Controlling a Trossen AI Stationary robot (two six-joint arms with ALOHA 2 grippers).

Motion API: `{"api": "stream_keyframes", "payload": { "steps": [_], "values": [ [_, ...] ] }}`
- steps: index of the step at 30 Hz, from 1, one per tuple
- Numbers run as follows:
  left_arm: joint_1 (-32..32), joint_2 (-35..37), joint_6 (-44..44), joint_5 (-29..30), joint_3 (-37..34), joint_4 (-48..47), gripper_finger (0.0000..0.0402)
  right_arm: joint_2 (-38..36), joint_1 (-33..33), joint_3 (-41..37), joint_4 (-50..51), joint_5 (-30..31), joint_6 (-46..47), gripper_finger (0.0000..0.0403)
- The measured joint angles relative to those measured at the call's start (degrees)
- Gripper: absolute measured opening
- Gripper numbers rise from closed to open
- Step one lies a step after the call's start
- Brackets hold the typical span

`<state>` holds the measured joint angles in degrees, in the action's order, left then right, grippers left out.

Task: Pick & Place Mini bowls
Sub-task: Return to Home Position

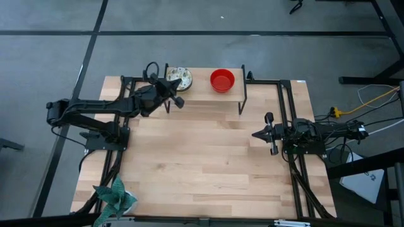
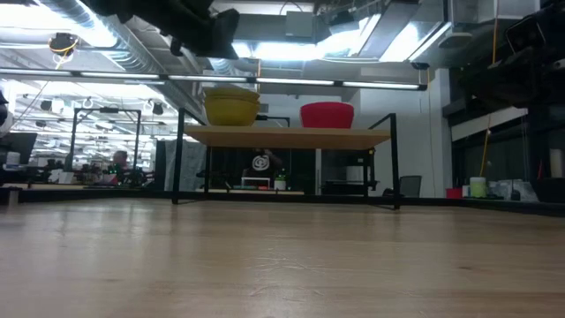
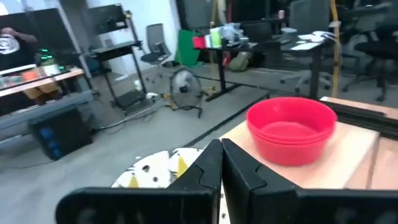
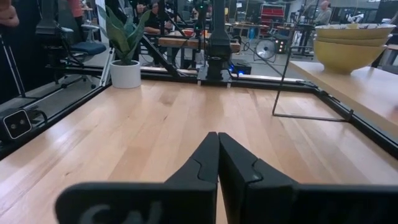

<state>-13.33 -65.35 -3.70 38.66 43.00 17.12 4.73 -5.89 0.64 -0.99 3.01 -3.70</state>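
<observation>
Placement status: judged complete. The small white bowls with speckled floral pattern (image 1: pixel 179 77) stand as one nested stack on the left part of the wooden shelf on a black wire frame (image 1: pixel 202 96), at the far edge of the light wooden table (image 1: pixel 202 164). The small plain glossy red bowls (image 1: pixel 222 80) stand as a second nested stack just beside them on the same shelf, apart from the white stack. Layered rims show in both stacks, but the number of bowls in each cannot be confirmed. The high view shows no mini bowl on the table top. The remaining work, as judged, is to bring the arms back to rest. Left arm: extended across the table toward the shelf, with the left gripper (image 1: pixel 172 87) raised next to the white stack. In the left wrist view its two dark fingers (image 3: pixel 205 171) are pressed together with nothing between them, the white stack lies partly hidden below them and the red stack (image 3: pixel 292 129) sits ahead. Right arm: folded back at the right side of the table, well apart from the shelf. The right gripper (image 1: pixel 257 134) points across the table top, its fingers (image 4: pixel 202 163) shut tip to tip and empty. A teal-green leafy plant (image 1: pixel 113 195) stands at the near left corner, untouched.
</observation>
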Motion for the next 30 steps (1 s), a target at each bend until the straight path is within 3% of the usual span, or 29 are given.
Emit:
{"api": "stream_keyframes", "payload": {
  "steps": [4,10,18,26,30],
  "values": [
    [-0.02,-0.29,0.81,-3.98,-0.15,-1.02,0.0002,0.02,-0.02,0.0,0.0,-0.02,-0.46,0.0006],
    [0.55,0.3,0.31,-16.47,-4.56,-0.31,0.0002,0.02,0.0,0.02,0.0,-0.07,-0.35,0.0006],
    [-0.32,5.41,-0.78,-43.17,-16.02,12.8,0.0002,0.0,0.0,0.02,0.0,-0.22,0.37,0.0006],
    [-0.17,14.33,-0.01,-48.98,-22.65,11.65,0.0002,0.0,-0.01,0.0,0.0,-0.2,0.63,0.0006],
    [0.01,19.24,2.61,-47.18,-27.05,11.97,0.0002,0.0,-0.01,0.01,0.02,-0.2,0.55,0.0006]
  ]
}}
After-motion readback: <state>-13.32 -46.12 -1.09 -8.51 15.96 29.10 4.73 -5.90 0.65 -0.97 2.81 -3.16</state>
